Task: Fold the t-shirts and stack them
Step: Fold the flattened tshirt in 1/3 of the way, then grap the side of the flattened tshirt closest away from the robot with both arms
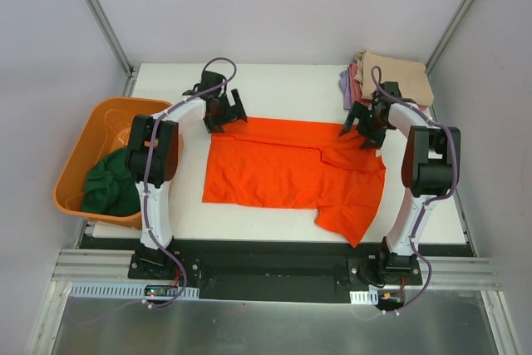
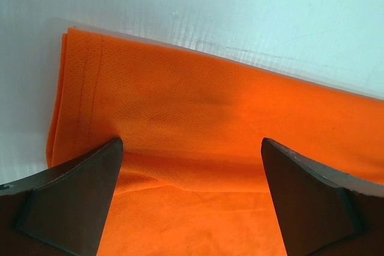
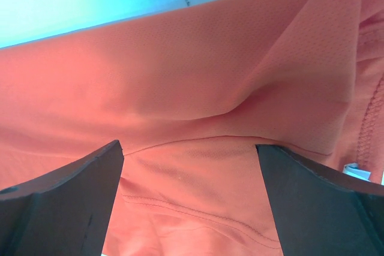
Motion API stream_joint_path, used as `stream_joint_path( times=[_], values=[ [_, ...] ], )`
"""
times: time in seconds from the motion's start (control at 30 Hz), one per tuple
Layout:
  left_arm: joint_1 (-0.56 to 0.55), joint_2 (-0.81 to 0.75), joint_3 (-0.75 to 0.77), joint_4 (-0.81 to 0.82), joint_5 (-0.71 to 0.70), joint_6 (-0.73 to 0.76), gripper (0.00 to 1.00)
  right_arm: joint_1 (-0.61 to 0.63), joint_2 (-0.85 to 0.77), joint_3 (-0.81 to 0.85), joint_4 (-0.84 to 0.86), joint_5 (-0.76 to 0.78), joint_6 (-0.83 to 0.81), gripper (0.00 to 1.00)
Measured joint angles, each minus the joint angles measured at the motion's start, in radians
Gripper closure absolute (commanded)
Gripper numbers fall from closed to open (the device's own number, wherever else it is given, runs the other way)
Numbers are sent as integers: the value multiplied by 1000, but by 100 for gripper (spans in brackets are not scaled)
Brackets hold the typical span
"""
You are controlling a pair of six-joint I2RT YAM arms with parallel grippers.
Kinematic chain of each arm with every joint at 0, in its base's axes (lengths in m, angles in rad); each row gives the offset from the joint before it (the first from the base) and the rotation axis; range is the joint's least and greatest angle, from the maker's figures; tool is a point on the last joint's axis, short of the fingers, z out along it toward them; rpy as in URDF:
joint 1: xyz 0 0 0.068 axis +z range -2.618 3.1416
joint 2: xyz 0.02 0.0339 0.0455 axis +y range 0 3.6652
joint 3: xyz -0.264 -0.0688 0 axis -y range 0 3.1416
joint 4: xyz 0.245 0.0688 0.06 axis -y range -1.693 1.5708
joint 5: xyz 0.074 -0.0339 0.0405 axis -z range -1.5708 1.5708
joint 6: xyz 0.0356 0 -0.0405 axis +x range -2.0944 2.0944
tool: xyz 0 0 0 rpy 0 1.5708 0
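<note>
Nearest the arm bases, one sleeve of the orange t-shirt [image 1: 283, 168] is seen reaching to the near edge of the white table [image 1: 274, 89], while the body of the shirt is spread flat across the middle of the tabletop, somewhat rumpled on its right side. At the shirt's far left corner the left gripper [image 1: 226, 118] is held just above the cloth with its fingers spread wide and nothing between them; in the left wrist view a doubled hem edge is shown lying beyond the left dark finger. Over the far right part of the shirt the right gripper [image 1: 359, 132] is likewise held fully spread and empty, a raised crease of orange cloth being framed between its fingers [image 3: 66, 202]. At the left edge of the table an orange tub [image 1: 100, 135] is placed, with the dark green t-shirt [image 1: 110, 184] bundled inside. In the far right corner the tan t-shirt [image 1: 399, 76] is piled on the pink-red [image 1: 356, 72] and lavender [image 1: 345, 85] ones.
</note>
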Motion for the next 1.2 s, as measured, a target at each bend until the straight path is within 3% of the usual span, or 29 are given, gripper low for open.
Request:
stream_joint_path(
  times=[0.33, 0.5, 0.67, 0.8, 1.03, 1.2],
  values=[
    [0, -4, 5, -5, -11, 5, 1, -18, -8, 17, -41, 42, -50, 4],
    [-2, -107, -55, -15, -12, 12, 1, -12, -177, -93, -36, 61, -80, 4],
    [-26, -382, -275, -11, -66, -3, 1, 60, -503, -304, -8, 145, -85, 4],
    [-97, -577, -448, -21, -122, -31, 1, 141, -671, -439, 23, 188, -68, 4],
    [-330, -759, -761, -66, -224, -156, 6, 164, -815, -631, 38, 233, -24, 4],
    [-345, -906, -923, -119, -289, -287, 14, 164, -844, -639, 51, 240, -20, 4]
  ],
)
